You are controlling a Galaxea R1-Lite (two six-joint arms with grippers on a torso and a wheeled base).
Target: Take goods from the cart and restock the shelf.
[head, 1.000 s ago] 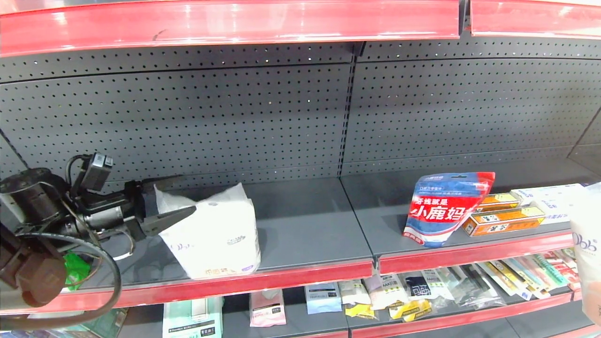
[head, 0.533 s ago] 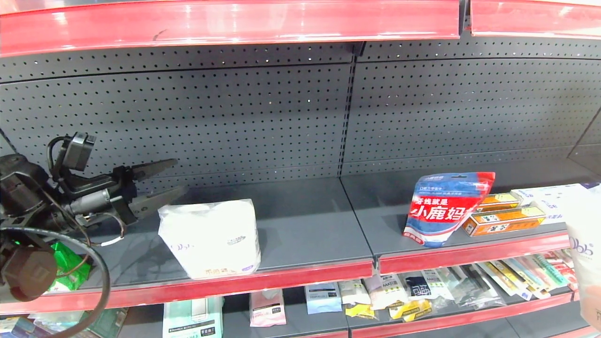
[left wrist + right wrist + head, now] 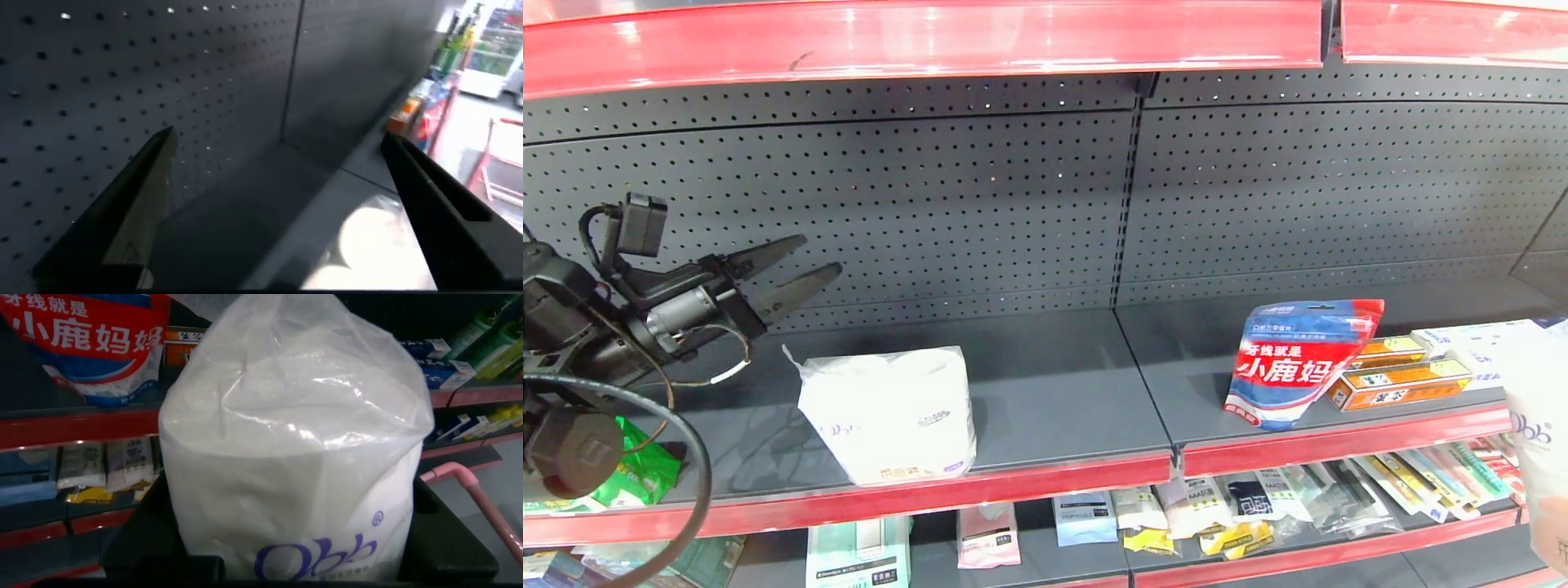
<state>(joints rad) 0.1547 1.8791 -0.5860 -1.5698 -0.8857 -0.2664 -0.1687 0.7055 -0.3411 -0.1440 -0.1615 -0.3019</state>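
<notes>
Since one white pack (image 3: 890,412) stands upright on the middle shelf (image 3: 1045,474), near its red front edge and left of the centre post, the restocking looks to be under way rather than finished. The left arm (image 3: 645,302) hangs above and to the left of that pack, apart from it. The left jaws are spread wide with nothing between them, and they point toward the perforated back panel (image 3: 980,204). In the left wrist view the two dark fingers (image 3: 139,212) frame bare shelf and panel, with the pack's pale top (image 3: 372,241) low between them.

A second white pack (image 3: 294,457), wrapped in clear film, sits between the right jaws, which close on its lower sides. The head view shows it at the far right (image 3: 1539,457), in front of the shelf with its lower part below board level, so it is not yet placed.

Further right on the same board, a blue and red pouch (image 3: 1298,363) leans against orange boxes (image 3: 1401,382), with white boxes (image 3: 1478,339) behind. A wide stretch of board lies bare between the first pack and the pouch, which seems the likely spot for the held one. What remains in the cart cannot be told. A pink bar (image 3: 482,506) in the right wrist view may belong to it.
</notes>
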